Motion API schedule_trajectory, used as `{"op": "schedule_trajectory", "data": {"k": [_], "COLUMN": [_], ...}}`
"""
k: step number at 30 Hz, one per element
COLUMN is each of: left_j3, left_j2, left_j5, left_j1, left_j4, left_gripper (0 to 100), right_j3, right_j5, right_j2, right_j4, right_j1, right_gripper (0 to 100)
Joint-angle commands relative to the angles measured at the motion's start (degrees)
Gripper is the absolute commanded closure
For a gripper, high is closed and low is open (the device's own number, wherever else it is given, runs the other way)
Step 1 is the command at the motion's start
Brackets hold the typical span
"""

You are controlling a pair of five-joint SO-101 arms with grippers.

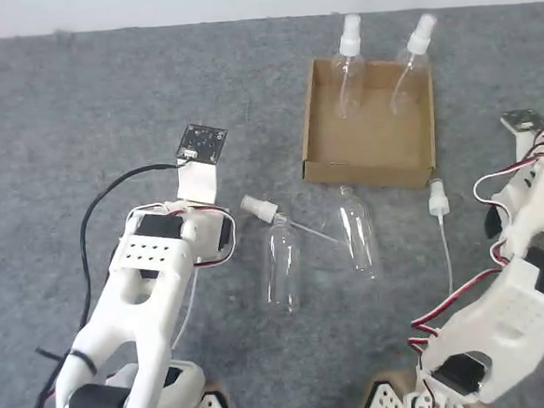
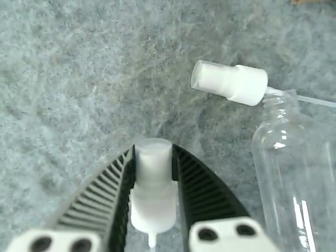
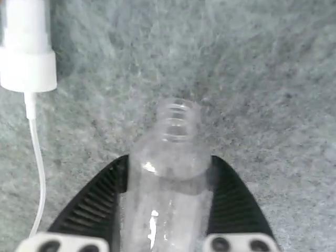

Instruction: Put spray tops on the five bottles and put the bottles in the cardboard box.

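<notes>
Clamped in left jaws: spray top (image 2: 152,189), front-left of cardboard box (image 1: 368,171). Between closing right jaws: uncapped bottle (image 3: 168,173), front-right of box. In box: two capped bottles (image 1: 348,68). On desk (image 1: 106,103) before box: two open bottles (image 1: 281,259), two loose tops (image 1: 437,202).

The left gripper (image 2: 153,149) had its two black ribbed fingers (image 2: 107,194) closed on a white plastic spray top (image 2: 152,189), which sat lengthwise between them with its cap end reaching just past the fingertips. Beyond the fingertips and off to one side, a second white spray top (image 2: 231,84) lay on the grey carpet-like surface (image 2: 79,79), its thin clear dip tube (image 2: 310,100) trailing away across the neck of a clear plastic bottle (image 2: 294,173). That bottle lay alongside the gripper, apart from it.
</notes>
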Motion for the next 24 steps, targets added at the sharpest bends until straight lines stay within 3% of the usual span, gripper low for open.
{"op": "schedule_trajectory", "data": {"k": [1, 11, 24], "left_j3": [-1.01, -0.75, 9.19], "left_j2": [-3.08, -5.01, -27.87], "left_j5": [0.26, 0.26, 0.35], "left_j1": [-0.18, -0.26, -0.18], "left_j4": [-1.49, -1.14, 0.79], "left_gripper": [99, 99, 99], "right_j3": [-3.34, -0.35, 26.37], "right_j5": [-2.55, -5.45, -8.79], "right_j2": [-8.84, -30.73, -64.04], "right_j4": [0.75, 12.79, 13.49], "right_j1": [-0.84, -8.31, -19.82], "right_gripper": [98.5, 98.6, 98.6]}}
